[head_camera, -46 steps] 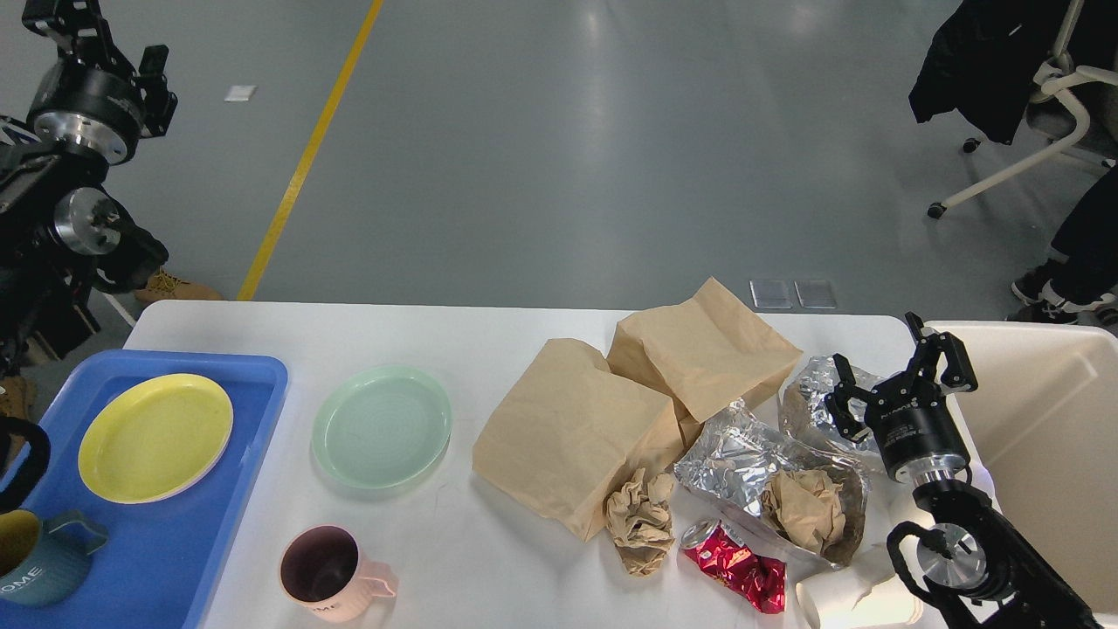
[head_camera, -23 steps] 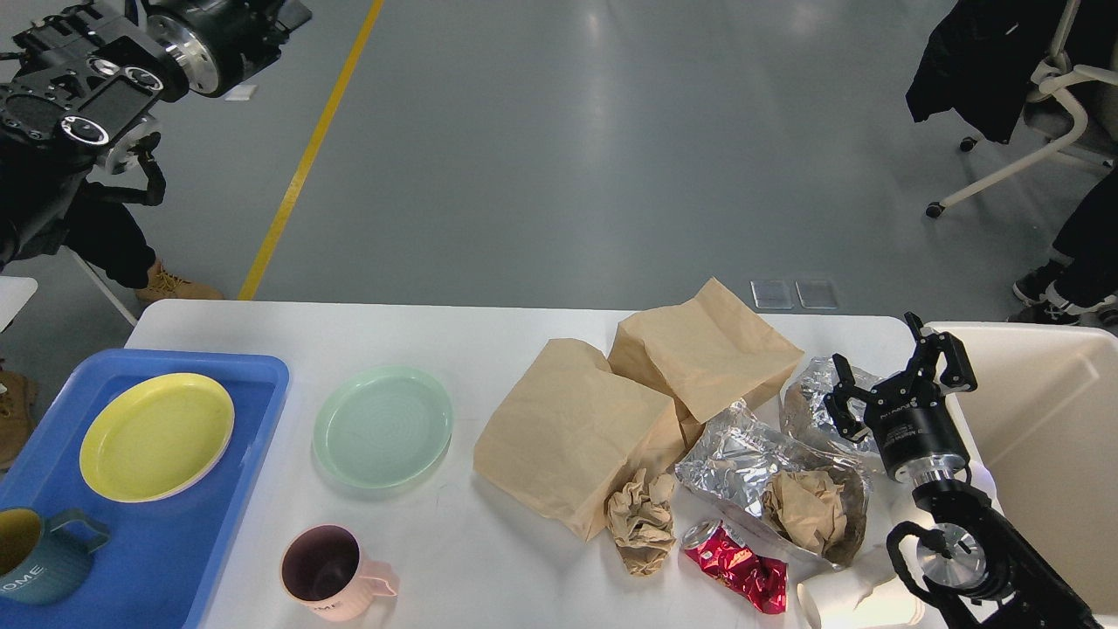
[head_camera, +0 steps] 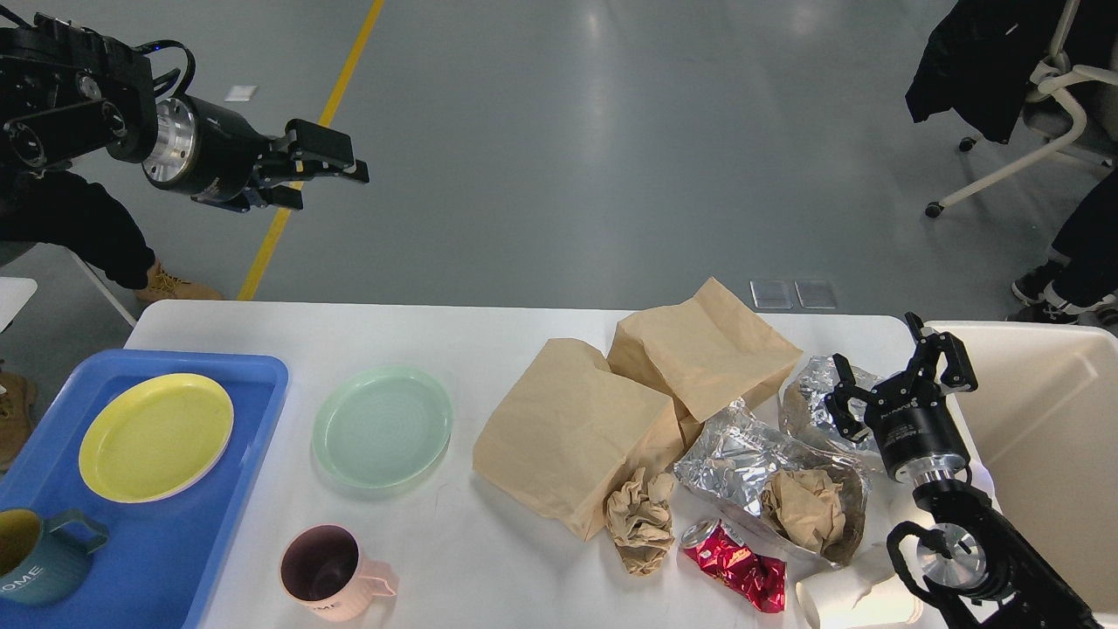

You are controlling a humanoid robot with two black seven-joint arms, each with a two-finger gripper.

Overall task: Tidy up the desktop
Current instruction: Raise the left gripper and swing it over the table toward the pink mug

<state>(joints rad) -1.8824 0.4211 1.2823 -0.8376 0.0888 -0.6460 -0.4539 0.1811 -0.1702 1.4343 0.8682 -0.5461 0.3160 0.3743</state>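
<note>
- White desktop: spans the lower half of the view.
- Blue tray: at 8 o'clock on the desktop; holds a yellow plate and a teal mug.
- Green plate and pink mug: on the desktop just beside the tray.
- Brown paper bags, crumpled foil and a crushed red can: clustered at 4 o'clock.
- Left gripper: raised at 10 o'clock beyond the desktop, fingers spread, holding nothing.
- Right gripper: at 3 o'clock, fingers spread, empty, near the cream bin.
</note>
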